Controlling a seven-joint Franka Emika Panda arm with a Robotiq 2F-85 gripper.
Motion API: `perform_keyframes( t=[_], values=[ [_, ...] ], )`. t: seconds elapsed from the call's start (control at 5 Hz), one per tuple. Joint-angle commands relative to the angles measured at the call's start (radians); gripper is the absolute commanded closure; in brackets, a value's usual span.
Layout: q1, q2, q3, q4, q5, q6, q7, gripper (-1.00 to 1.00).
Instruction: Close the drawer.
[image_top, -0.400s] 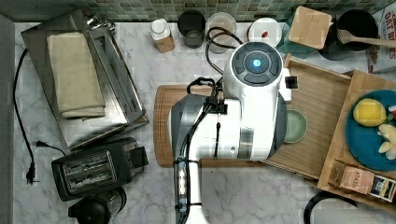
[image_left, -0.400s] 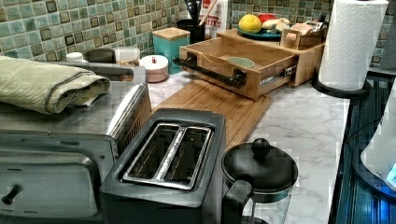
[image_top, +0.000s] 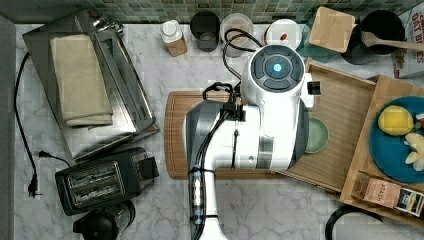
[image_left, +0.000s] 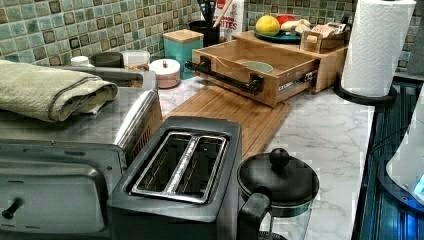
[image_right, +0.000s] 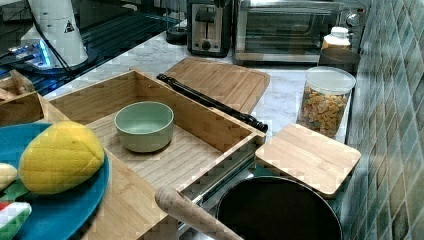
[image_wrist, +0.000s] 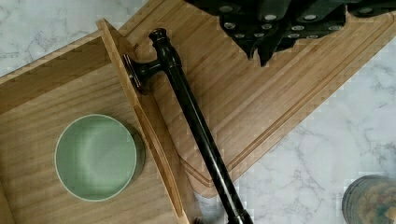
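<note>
The gripper hangs above the cutting board, just off the drawer's black handle; I cannot tell whether its fingers are parted or closed. The drawer stands pulled out from under the wooden shelf, a green bowl on its grained bottom. All of it sits on a white marble counter before a green tiled wall, with a toaster, a toaster oven and a paper towel roll nearby.
</note>
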Motion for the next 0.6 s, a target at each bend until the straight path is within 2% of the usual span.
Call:
perform_keyframes(
  t=[0.2,0.6],
  values=[
    [0.006,0.056,0.02,0.005,-0.028,0.024,-0.206,1.0],
    [0.013,0.102,0.036,-0.052,-0.035,0.196,-0.287,1.0]
  ],
)
